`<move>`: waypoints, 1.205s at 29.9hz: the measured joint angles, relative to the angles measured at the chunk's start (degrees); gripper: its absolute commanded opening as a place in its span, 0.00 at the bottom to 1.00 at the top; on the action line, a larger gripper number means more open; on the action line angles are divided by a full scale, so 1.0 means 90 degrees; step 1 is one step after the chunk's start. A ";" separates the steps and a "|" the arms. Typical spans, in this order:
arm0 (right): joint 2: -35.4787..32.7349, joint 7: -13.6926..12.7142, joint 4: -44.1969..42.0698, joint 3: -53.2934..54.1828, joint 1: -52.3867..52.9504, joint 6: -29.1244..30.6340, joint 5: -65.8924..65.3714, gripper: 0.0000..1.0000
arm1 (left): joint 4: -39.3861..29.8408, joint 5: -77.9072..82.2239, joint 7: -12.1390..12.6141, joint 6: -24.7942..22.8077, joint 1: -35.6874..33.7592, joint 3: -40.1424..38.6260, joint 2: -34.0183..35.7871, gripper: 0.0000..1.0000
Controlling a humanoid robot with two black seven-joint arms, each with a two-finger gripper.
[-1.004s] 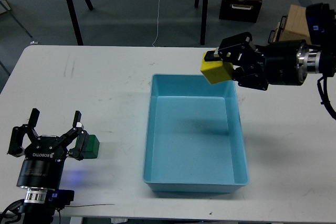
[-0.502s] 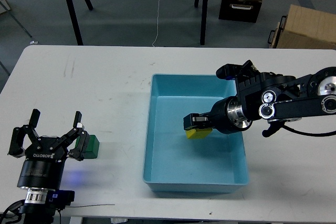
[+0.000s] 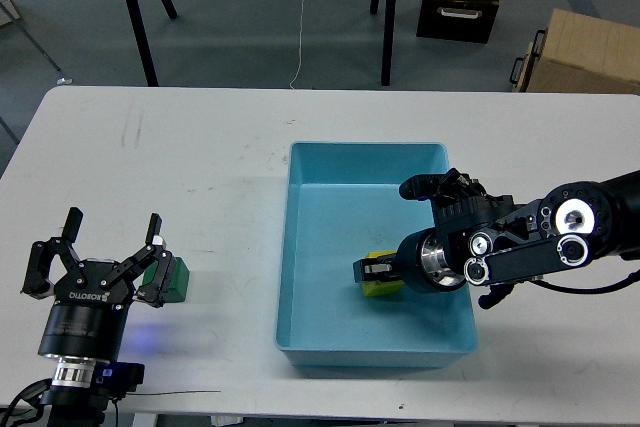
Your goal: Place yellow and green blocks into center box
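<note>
Inside the box [image 3: 300, 247], the right gripper [image 3: 372, 272] is letting go of the yellow block [image 3: 380, 286] on the floor, toward 4 o'clock. At 9 o'clock on the desk [image 3: 200, 167], the left gripper [image 3: 110, 247] is spread wide, the green block [image 3: 168, 280] just beside its right finger.

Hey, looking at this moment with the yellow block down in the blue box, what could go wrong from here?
1. The right pincer is opening around the yellow block low in the blue box; lifting too soon could pull it back out.
2. The green block sits beside the open left pincer, not between its fingers, so closing may nudge it away.
</note>
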 measured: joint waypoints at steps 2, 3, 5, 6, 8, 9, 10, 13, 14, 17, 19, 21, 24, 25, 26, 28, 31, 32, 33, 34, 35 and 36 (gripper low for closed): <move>-0.0001 0.0000 0.0000 0.0018 0.0048 -0.0003 0.0017 0.70 | 0.0005 0.0000 -0.0002 0.0000 0.0002 0.0001 0.0000 1.00; -0.0005 0.0000 0.0000 0.0025 0.0067 -0.0003 0.0026 0.75 | 0.0009 0.0000 -0.0004 0.0000 0.0004 0.0001 0.0000 1.00; -0.0019 0.0000 0.0000 0.0036 0.0105 -0.0004 0.0038 0.83 | 0.0012 0.0000 -0.0006 0.0000 0.0007 0.0001 0.0000 1.00; -0.0029 0.0000 0.0000 0.0043 0.0123 -0.0006 0.0043 0.89 | 0.0012 0.0000 -0.0006 0.0000 0.0007 0.0001 0.0000 1.00; -0.0053 0.0000 0.0002 0.0054 0.0157 -0.0010 0.0050 0.97 | 0.0012 0.0000 -0.0006 0.0000 0.0007 0.0001 0.0000 1.00; -0.0079 0.0002 0.0006 0.0071 0.0176 -0.0012 0.0055 0.97 | 0.0012 0.0000 -0.0006 0.0000 0.0007 0.0001 0.0000 1.00; -0.0127 0.0007 0.0007 0.0105 0.0196 -0.0014 0.0060 0.97 | 0.0012 0.0000 -0.0006 0.0000 0.0007 0.0002 0.0000 1.00; -0.0414 0.0041 0.0004 0.0336 0.0276 -0.0023 0.0096 0.96 | 0.0012 0.0000 -0.0006 0.0000 0.0008 0.0002 0.0000 1.00; -0.0540 0.0052 -0.0001 0.0456 0.0300 -0.0025 0.0142 0.96 | 0.0012 0.0000 -0.0007 0.0000 0.0008 0.0002 0.0000 1.00; -0.1050 0.0080 -0.0003 0.1037 0.0397 -0.0041 0.0499 0.96 | 0.0012 0.0031 -0.0005 0.0000 0.0003 0.0014 0.0000 1.00; -0.1413 0.0085 -0.0002 0.1459 0.0473 -0.0066 0.0791 0.96 | 0.0012 0.0067 -0.0005 0.0000 -0.0001 0.0049 0.0000 1.00; -0.1774 0.0089 -0.0004 0.1844 0.0507 -0.0080 0.1010 0.96 | 0.0011 0.0084 -0.0005 0.0000 -0.0002 0.0075 0.0000 1.00; -0.2356 0.0127 -0.0025 0.2593 0.0492 -0.0092 0.1422 0.96 | 0.0011 0.0095 -0.0003 0.0000 -0.0006 0.0087 0.0000 1.00; -0.2517 0.0156 -0.0033 0.2834 0.0447 -0.0094 0.1647 0.96 | 0.0011 0.0096 -0.0001 0.0000 -0.0008 0.0088 0.0000 1.00; -0.2639 0.0195 -0.0054 0.3043 0.0379 -0.0094 0.1909 0.96 | 0.0011 0.0097 0.0000 0.0000 -0.0009 0.0089 0.0000 1.00; -0.2797 0.0305 -0.0194 0.3421 0.0205 -0.0091 0.2360 0.96 | 0.0011 0.0097 0.0000 0.0000 -0.0012 0.0090 0.0000 1.00; -0.2959 0.0703 -0.0577 0.4141 -0.0251 -0.0090 0.2797 0.96 | 0.0023 0.0097 0.0000 0.0000 -0.0012 0.0109 0.0000 1.00; -0.2989 0.0931 -0.0720 0.4503 -0.0516 -0.0090 0.2899 0.96 | 0.0032 0.0098 0.0001 0.0000 -0.0012 0.0126 0.0000 1.00; -0.3004 0.1158 -0.0843 0.4924 -0.0826 -0.0090 0.2992 0.96 | 0.0040 0.0098 0.0001 0.0000 -0.0012 0.0138 0.0000 1.00; -0.3009 0.1332 -0.0934 0.5335 -0.1122 -0.0088 0.3078 0.96 | 0.0045 0.0098 0.0001 0.0000 -0.0012 0.0142 0.0000 1.00; -0.3008 0.1489 -0.1026 0.5891 -0.1518 -0.0082 0.3192 0.96 | 0.0048 0.0098 0.0000 0.0000 -0.0012 0.0146 0.0000 1.00; -0.2996 0.1585 -0.1102 0.6460 -0.1922 -0.0073 0.3309 0.96 | 0.0050 0.0097 -0.0002 0.0000 -0.0012 0.0147 0.0000 1.00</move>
